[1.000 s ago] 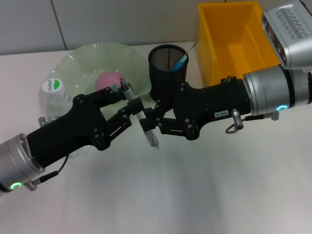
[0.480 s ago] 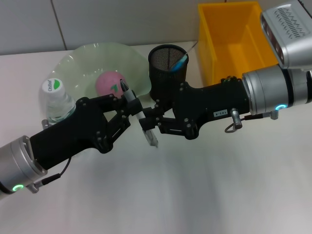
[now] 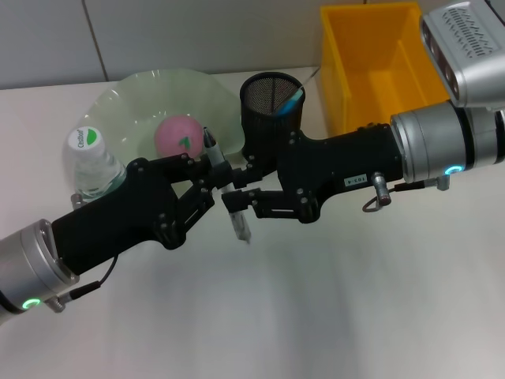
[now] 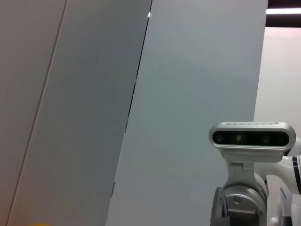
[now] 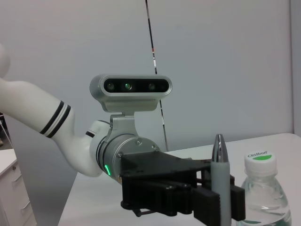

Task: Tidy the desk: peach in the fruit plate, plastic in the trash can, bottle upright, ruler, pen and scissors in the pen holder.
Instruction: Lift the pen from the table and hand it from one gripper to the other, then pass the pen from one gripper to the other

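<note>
A silver and black pen hangs tilted above the table, and my left gripper is shut on its upper half. The right wrist view shows the same pen standing in the left gripper's black fingers. My right gripper reaches in from the right, its fingers open above and below the pen's middle. The pink peach lies in the green fruit plate. A bottle stands upright at the plate's left edge; the bottle also shows behind the pen. The black mesh pen holder holds a blue item.
A yellow bin stands at the back right, beside the pen holder. Both forearms cross the middle of the white table. The left wrist view shows only wall panels and the right arm's wrist camera.
My left arm has moved slightly right, carrying the pen. The pen now stands steeper, with its lower tip swung left. The right gripper's fingers now stand slightly wider open around it.
</note>
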You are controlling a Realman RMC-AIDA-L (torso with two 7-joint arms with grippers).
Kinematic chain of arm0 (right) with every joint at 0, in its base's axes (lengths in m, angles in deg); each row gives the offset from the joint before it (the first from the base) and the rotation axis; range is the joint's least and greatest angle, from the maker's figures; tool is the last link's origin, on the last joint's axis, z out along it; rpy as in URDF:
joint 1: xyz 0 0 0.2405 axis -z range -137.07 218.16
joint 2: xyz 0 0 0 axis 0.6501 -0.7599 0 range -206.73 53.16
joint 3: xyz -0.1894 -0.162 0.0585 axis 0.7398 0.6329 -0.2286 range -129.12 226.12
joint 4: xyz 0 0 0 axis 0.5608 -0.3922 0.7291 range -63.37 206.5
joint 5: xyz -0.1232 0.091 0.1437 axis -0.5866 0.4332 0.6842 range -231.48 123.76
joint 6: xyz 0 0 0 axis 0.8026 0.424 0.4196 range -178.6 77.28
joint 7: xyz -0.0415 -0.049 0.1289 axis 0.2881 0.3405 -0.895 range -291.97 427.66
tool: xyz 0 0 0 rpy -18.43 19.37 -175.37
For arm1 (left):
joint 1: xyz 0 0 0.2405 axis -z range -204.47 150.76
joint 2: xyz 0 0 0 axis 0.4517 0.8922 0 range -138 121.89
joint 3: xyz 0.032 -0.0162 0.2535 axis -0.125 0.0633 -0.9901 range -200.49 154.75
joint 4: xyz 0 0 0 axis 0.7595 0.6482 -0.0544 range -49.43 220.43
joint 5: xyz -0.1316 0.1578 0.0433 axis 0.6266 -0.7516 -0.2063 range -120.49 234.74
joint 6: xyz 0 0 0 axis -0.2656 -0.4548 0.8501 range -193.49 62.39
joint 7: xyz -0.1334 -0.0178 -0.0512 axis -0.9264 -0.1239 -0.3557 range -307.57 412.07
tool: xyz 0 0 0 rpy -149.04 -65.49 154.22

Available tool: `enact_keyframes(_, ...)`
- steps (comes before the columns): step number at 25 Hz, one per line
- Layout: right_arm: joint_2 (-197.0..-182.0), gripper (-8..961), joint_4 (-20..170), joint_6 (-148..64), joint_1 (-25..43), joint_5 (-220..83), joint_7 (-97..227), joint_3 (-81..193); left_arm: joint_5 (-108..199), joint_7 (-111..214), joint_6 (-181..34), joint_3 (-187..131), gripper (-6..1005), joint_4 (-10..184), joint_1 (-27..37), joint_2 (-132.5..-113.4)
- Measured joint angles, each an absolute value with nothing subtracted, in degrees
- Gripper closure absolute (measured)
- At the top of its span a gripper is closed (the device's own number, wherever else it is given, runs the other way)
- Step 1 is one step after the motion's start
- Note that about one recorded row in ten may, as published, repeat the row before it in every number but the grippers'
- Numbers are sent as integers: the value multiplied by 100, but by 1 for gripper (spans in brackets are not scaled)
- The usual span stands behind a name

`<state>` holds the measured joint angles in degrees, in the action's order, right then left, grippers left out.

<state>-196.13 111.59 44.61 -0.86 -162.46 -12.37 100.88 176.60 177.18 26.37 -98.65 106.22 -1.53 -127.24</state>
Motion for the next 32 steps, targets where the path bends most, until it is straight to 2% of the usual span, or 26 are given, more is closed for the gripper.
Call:
enact_keyframes(3,-19614,723,11159,4412,-76,-16247,-1227,10088,17714,17713,2640,-9880,846,10622,-145,-12724)
enact_keyframes(8,-19604,488,11170,4383,46,-16224,-1246,10012,17937,17644,2667,-9881,849,10603,-164,-12723)
enact_keyframes(18,-19589,401,11251,4489,643,-15861,-1227,10037,18312,17564,2773,-9881,848,10374,-196,-12723)
enact_keyframes(25,-19605,403,10901,4514,826,-15670,-660,10024,18397,17438,2854,-9881,849,10334,-213,-12723)
enact_keyframes(32,-19605,406,10636,4600,1282,-14929,246,10013,18769,17069,3113,-9901,850,10210,-230,-12723)
